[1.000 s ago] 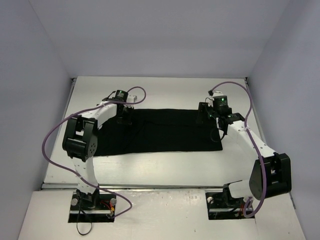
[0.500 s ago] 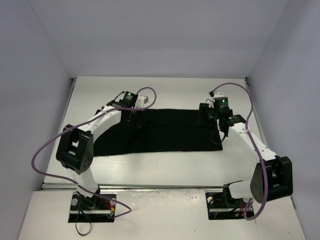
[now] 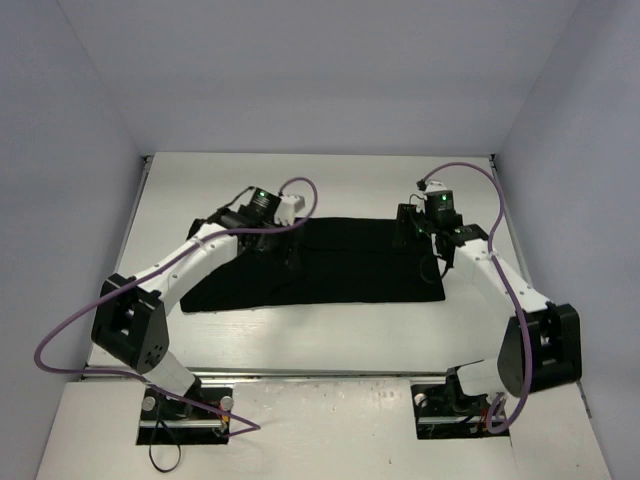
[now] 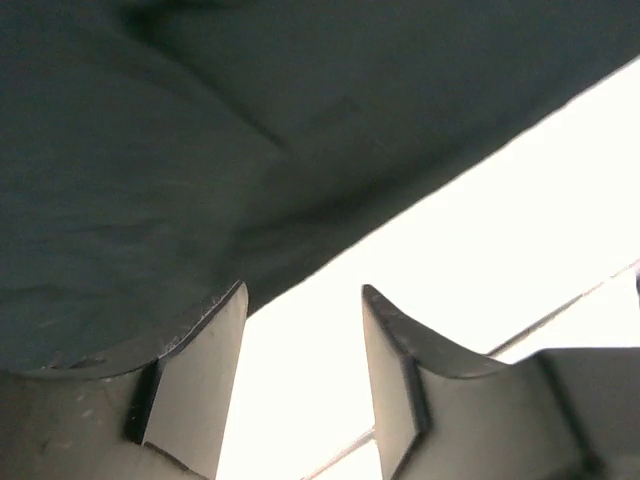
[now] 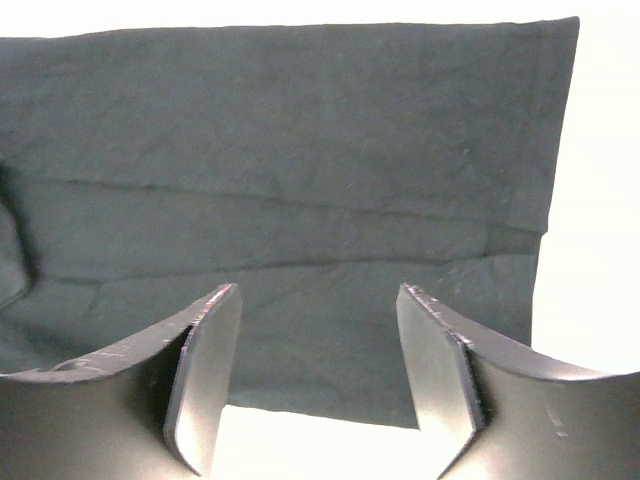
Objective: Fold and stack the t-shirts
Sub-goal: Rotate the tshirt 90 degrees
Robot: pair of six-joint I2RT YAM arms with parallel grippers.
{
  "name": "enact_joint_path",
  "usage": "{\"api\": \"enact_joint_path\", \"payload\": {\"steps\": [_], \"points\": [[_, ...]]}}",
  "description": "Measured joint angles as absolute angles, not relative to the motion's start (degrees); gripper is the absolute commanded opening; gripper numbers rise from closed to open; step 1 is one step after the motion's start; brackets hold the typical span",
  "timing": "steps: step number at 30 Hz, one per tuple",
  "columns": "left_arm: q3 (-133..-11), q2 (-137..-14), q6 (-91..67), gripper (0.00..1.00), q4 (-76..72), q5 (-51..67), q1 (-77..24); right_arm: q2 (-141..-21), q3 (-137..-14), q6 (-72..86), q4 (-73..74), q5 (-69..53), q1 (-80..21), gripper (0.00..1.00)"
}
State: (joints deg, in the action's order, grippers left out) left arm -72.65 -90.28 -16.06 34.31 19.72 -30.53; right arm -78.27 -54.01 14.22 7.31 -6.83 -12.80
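Top external view: the black t-shirt [image 3: 350, 260] looks limp and light, flat on the surface [image 3: 330, 180]; pinch an edge or corner. Both arms' jaws stand part-open, empty.

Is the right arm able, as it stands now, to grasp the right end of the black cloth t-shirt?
Probably yes. The right gripper stands open above the black cloth t-shirt near its right end, and nothing lies between it and the cloth.

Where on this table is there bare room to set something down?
Bare table runs between the t-shirt and the near edge, and a strip between it and the back wall. Crowded over the t-shirt, where the left gripper and right gripper hang.
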Motion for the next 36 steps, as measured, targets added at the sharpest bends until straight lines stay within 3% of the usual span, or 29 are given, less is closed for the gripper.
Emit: {"api": "enact_joint_path", "payload": {"steps": [8,16,28,33,36], "points": [[-75.12,-97.71,-20.21,0.47,34.12,8.68,-14.54,-94.94,-63.48,13.35,6.27,-0.98,-12.05,0.63],[-79.26,-111.55,-21.57,0.47,35.25,3.16,-12.34,-107.41,-65.82,13.38,4.98,3.61,-10.8,0.64],[-95.67,-122.62,-19.45,0.47,41.32,2.2,-7.54,-101.44,-56.71,19.81,1.26,7.22,-13.29,0.64],[-113.82,-133.23,-15.67,0.47,46.64,-0.11,-6.54,-93.36,-48.73,26.13,6.14,8.06,-23.25,0.64],[-125.8,-140.16,-14.19,0.47,48.38,-0.84,-6.22,-89.03,-45.03,32.42,8.55,8.07,-34.4,0.64]]}}
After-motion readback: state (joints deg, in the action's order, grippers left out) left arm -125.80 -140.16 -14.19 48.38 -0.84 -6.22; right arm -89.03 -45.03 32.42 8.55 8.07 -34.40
